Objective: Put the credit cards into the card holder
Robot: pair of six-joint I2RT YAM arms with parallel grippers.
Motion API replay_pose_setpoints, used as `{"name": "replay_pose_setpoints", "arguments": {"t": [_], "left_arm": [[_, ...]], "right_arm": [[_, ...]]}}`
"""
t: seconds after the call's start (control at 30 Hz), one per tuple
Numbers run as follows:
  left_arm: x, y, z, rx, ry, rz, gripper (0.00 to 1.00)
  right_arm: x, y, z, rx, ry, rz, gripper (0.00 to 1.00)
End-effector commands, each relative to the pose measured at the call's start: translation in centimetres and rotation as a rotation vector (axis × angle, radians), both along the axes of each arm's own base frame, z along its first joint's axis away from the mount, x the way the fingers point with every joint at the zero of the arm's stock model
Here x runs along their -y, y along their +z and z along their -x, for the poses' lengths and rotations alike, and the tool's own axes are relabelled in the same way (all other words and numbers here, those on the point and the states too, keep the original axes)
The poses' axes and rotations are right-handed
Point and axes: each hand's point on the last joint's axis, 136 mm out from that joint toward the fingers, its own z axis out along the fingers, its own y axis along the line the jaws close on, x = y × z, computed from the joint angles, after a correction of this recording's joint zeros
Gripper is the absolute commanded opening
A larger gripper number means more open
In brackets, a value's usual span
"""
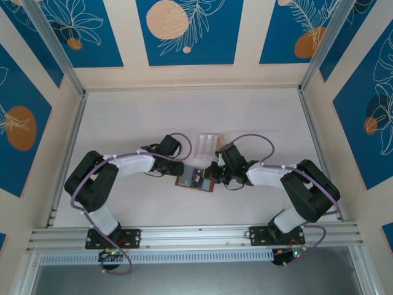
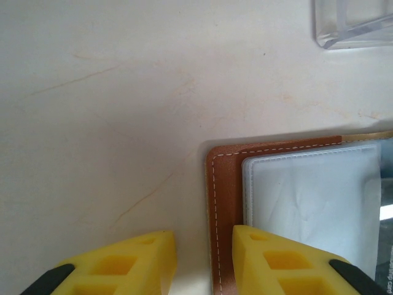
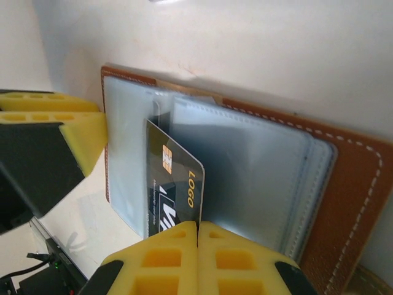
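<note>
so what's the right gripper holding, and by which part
The right gripper pinches the dark credit card by its near end; the card's far end is at the card holder's pockets.

The right gripper (image 3: 198, 228) is hiding the lower end of the black card (image 3: 175, 184) and part of its print. At the left wrist, the picture's edges are cropping the wallet (image 2: 224, 203) and the clear box (image 2: 353, 24).
</note>
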Motion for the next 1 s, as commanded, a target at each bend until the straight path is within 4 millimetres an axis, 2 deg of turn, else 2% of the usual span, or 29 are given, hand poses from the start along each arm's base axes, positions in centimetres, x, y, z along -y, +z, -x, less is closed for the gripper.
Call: {"name": "replay_pose_setpoints", "arguments": {"t": [0.0,0.17,0.47,0.67,0.97], "left_arm": [[-0.1,-3.7,2.2,-0.082,-0.025,-0.038,0.32],[-0.1,-3.7,2.3,-0.081,-0.026,-0.034,0.32],[0.1,-3.4,2.5,-0.081,-0.025,-0.016,0.31],[0.4,-3.6,3.2,-0.088,-0.023,-0.007,0.31],[-0.1,-3.8,3.7,-0.095,-0.002,-0.011,0.31]], "right_arm": [[-0.2,0.3,-0.4,-0.014,0.016,0.009,0.00],[-0.5,0.4,-0.9,0.013,0.022,0.036,0.00],[-2.0,-0.4,-0.6,0.054,0.030,0.040,0.00],[-2.7,-0.2,-1.4,0.087,0.022,0.041,0.00],[-0.5,-1.1,-1.3,0.075,-0.086,0.123,0.00]]}}
